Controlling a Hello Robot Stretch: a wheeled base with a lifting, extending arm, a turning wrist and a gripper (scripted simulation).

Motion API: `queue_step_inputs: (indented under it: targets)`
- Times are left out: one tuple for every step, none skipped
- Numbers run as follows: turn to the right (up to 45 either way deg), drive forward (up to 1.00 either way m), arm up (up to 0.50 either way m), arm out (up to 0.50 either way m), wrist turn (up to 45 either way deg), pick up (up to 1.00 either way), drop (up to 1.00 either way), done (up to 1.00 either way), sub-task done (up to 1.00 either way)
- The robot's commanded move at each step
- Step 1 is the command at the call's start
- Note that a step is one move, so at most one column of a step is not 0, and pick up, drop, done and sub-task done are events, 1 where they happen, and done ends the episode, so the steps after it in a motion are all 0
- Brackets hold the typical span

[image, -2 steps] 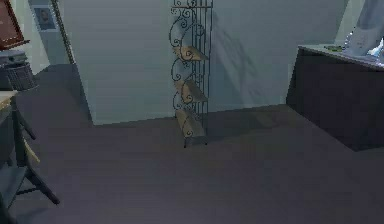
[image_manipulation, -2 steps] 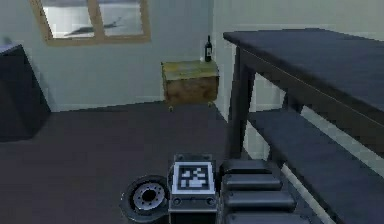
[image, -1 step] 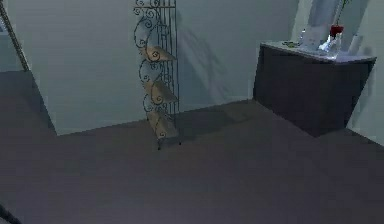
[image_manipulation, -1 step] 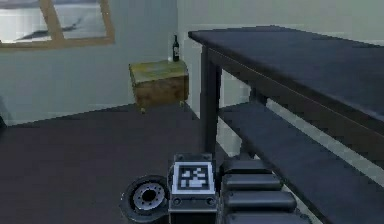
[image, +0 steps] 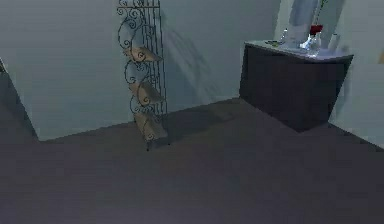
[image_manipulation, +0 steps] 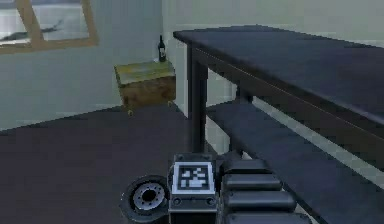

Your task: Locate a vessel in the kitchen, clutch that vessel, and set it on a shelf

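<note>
Inventory: one scrolled metal rack (image: 141, 70), one dark cabinet (image: 292, 88), one worktop (image_manipulation: 290, 55), one wooden chest (image_manipulation: 148, 86), one bottle (image_manipulation: 161, 47), one window (image_manipulation: 45, 25).

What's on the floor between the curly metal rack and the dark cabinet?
Nothing: in the forward view that stretch is bare floor between the metal rack and the dark cabinet.

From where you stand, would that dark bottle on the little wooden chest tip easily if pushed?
Probably yes: the bottle stands upright, tall and narrow, so a push near its neck would likely topple it. It looks like glass, so likely stiff, smooth, and breakable if it fell off the wooden chest.
</note>
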Motion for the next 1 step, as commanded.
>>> queue_step_inputs:
  targets:
    - [45.0,0.0,0.0,0.0,0.0,0.0,0.0,0.0,0.0]
